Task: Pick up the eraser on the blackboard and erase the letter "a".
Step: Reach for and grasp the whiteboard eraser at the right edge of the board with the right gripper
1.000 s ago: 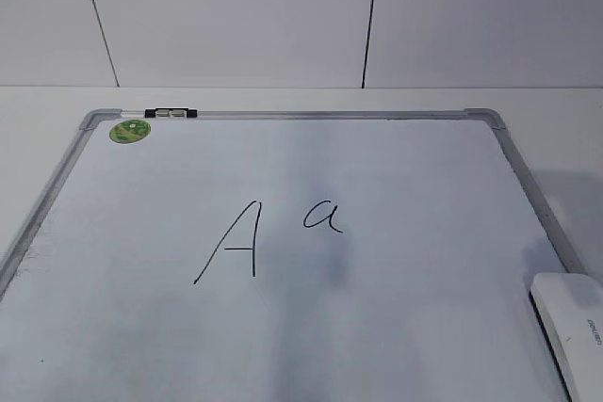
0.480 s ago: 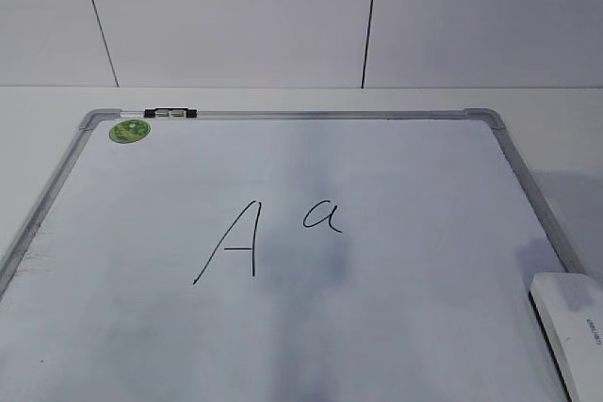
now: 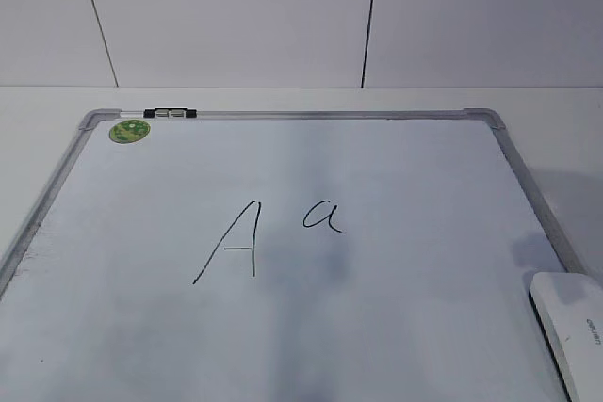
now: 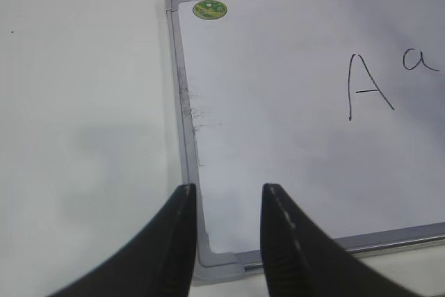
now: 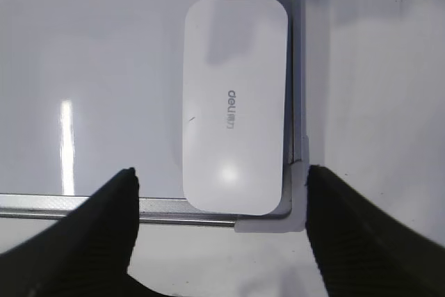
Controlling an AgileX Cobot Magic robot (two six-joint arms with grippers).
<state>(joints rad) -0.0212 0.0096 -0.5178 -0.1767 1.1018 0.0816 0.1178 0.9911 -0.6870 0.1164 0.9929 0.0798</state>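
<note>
The blackboard (image 3: 377, 167) is a white board in a silver frame and covers much of the table. A capital "A" (image 3: 233, 242) and the small letter "a" (image 3: 322, 217) are written near its middle. The eraser (image 3: 572, 327) lies in the board's near right corner. In the right wrist view the eraser (image 5: 234, 106) lies ahead of my right gripper (image 5: 219, 175), which is open wide, empty, and hovers over the board's corner. My left gripper (image 4: 226, 189) is open and empty over the board's near left corner (image 4: 208, 259). Neither gripper shows in the exterior view.
A round green sticker (image 3: 129, 131) and a black-silver clip (image 3: 171, 113) sit at the board's far left edge. White table (image 4: 83, 102) surrounds the board. A white panelled wall (image 3: 236, 16) stands behind.
The eraser sits in the same spot in the exterior view as a second ago, and the shadow near it has shifted. The board and letters are unchanged.
</note>
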